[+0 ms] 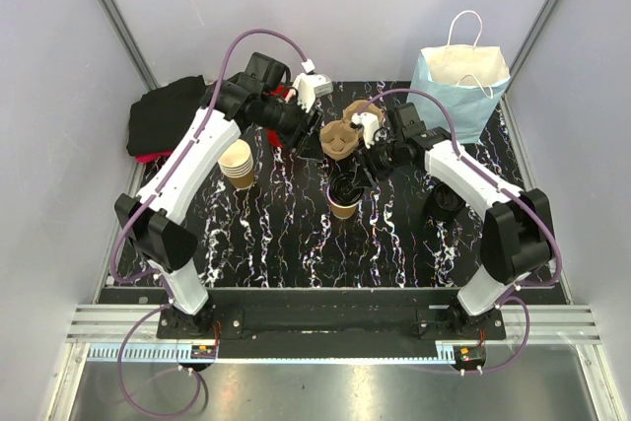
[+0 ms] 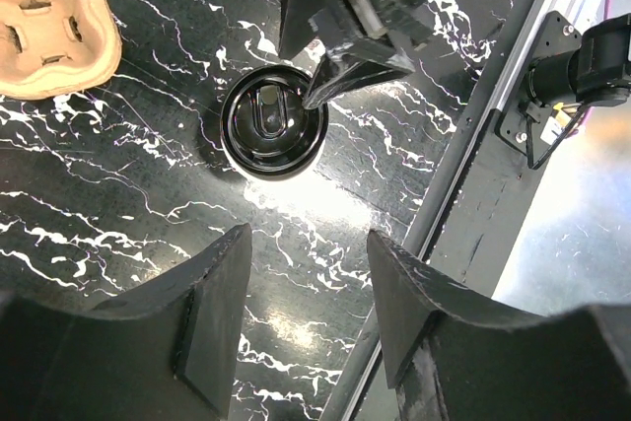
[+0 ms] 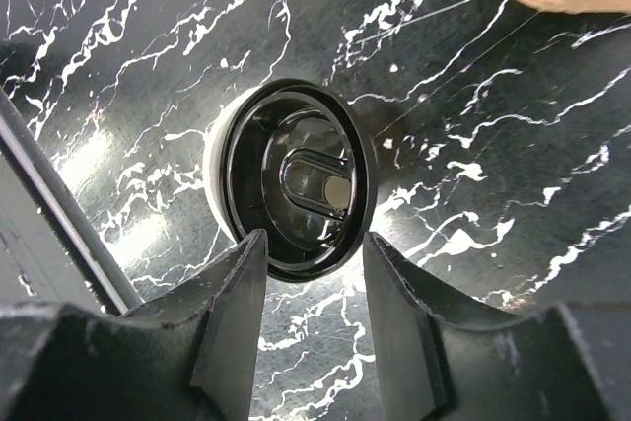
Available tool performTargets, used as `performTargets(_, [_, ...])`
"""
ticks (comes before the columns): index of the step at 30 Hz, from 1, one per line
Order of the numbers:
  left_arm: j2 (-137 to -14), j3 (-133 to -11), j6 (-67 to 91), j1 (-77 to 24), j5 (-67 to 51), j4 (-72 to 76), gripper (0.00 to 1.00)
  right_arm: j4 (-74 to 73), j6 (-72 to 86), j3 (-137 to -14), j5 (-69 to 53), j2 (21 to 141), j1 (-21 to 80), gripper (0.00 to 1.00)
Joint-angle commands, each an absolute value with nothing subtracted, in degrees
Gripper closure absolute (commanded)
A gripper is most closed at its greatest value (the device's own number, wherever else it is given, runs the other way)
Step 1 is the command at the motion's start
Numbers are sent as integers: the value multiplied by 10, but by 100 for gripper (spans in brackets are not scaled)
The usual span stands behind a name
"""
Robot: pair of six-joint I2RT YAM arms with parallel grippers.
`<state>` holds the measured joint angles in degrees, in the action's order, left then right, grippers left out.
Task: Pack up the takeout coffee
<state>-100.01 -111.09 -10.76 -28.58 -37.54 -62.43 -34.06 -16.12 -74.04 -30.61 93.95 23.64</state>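
- Takeout coffee cup point(image 1: 342, 206) stood upright just below centre of the overhead frame, on the black marble table point(image 1: 286, 239).
- Black lid point(image 3: 296, 179) sat on top of the cup; a thin strip of white rim showed on its left side in the right wrist view. Could not tell if the lid was pressed fully down.
- Right gripper point(image 3: 315, 244) reached in at a slant from the right of the lid, jaws spread to a middling width and gripping nothing. The lid's lower edge showed in the gap between the two fingers.
- In the left wrist view one dark finger point(image 2: 345, 64) of the right gripper overlapped the lid's upper-right rim; contact unclear.
- Left gripper point(image 2: 308, 239) was parted to a middling width and empty, with bare table between the fingers and the cup up-frame from them, apart.
- Brown pulp cup carrier point(image 1: 340, 135) lay above the cup in the overhead frame, close by, not touching.
- Stack of tan paper cups point(image 1: 237, 163) stood left of centre, beside the left arm.
- Blue paper bag point(image 1: 461, 91) with white handles stood upright, upper right.
- Black cloth point(image 1: 168, 117) was bunched at the upper left edge.
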Motion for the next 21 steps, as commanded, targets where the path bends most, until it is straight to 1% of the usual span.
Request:
performTargets(1, [-970, -1093, -118, -285, -388, -597, 46, -347, -156, -769, -327, 954, 236, 50])
performTargets(8, [-967, -1086, -118, -285, -393, -592, 46, -348, -157, -766, -325, 960, 236, 54])
performTargets(9, [-968, -1087, -118, -285, -394, -593, 46, -347, -158, -766, -328, 960, 236, 56])
performTargets(10, [-967, -1088, -119, -285, -395, -593, 46, -346, -156, -766, -329, 960, 235, 61])
performTargets(12, [-968, -1088, -118, -285, -396, -592, 46, -349, -156, -766, -336, 962, 235, 66])
performTargets(13, [-968, -1088, -117, -285, -396, -593, 46, -351, -156, -767, -337, 962, 236, 70])
performTargets(21, [-968, -1087, -117, -285, -398, -592, 46, -355, -152, -779, -344, 955, 234, 85])
